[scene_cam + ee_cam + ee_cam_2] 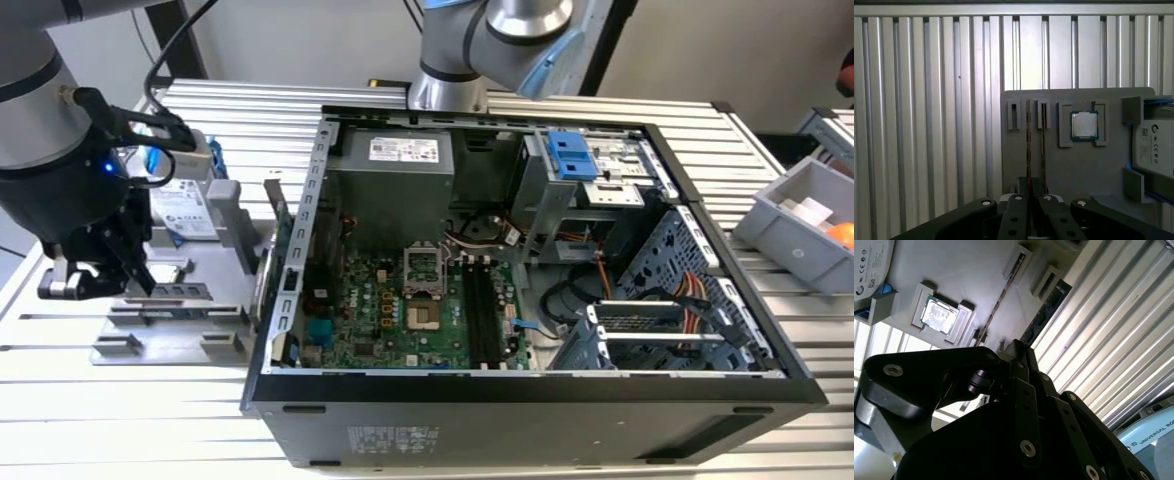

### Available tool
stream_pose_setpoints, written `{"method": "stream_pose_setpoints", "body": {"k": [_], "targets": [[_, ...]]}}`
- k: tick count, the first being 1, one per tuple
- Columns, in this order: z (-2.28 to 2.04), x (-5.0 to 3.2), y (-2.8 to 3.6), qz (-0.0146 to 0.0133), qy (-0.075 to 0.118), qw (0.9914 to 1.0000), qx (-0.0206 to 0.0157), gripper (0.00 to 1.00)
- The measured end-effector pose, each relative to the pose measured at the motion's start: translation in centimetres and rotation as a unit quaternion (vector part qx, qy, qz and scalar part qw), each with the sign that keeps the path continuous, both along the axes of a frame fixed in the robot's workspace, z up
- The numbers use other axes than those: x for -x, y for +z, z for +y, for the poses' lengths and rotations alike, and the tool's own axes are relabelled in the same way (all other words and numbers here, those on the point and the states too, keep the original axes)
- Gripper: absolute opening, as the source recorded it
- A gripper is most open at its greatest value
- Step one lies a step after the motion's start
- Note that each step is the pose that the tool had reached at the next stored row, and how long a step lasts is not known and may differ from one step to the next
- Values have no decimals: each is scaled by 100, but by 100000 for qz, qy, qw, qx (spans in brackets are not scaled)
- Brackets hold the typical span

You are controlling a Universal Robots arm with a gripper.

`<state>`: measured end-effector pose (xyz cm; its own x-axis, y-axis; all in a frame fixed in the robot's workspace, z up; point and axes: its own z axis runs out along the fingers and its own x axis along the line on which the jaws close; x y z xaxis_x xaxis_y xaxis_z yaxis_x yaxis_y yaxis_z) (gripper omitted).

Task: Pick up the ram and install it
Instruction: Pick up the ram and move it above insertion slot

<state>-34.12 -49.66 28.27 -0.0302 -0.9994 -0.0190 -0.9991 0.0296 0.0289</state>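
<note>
The ram (1046, 310) is a thin dark blue stick held on edge above the grey fixture plate (969, 270). In the first wrist view the ram (1028, 145) runs as a narrow line down between my fingers. My gripper (1021, 347) (1031, 197) has its fingers drawn close together on the stick's near end. In the exterior view the gripper (74, 285) is low over the fixture (160, 345), at that view's left, well apart from the open computer case (534, 395). The motherboard's long black slots (483, 310) lie inside the case.
A second thin stick (1043, 150) stands beside the held one. A square silver chip (1084, 125) and a hard drive (1154, 150) sit on the same fixture. Another arm's base (454, 60) is behind the case. A grey bin (801, 225) is at the exterior view's right.
</note>
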Motion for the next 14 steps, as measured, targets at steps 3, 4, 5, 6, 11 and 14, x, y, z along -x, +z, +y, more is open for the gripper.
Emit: {"method": "stream_pose_setpoints", "body": {"k": [3, 4, 5, 6, 11, 14], "targets": [[0, 0, 2, -4, 1, 100000, -2, 0], [0, 0, 4, 6, 1, 100000, 7, 0], [0, 0, 4, 3, 1, 100000, 5, 0], [0, 0, 4, 4, 1, 100000, 3, 0], [-1, 0, 15, 28, 1, 100000, 28, 0], [0, 0, 38, 12, 0, 100000, 14, 0]]}}
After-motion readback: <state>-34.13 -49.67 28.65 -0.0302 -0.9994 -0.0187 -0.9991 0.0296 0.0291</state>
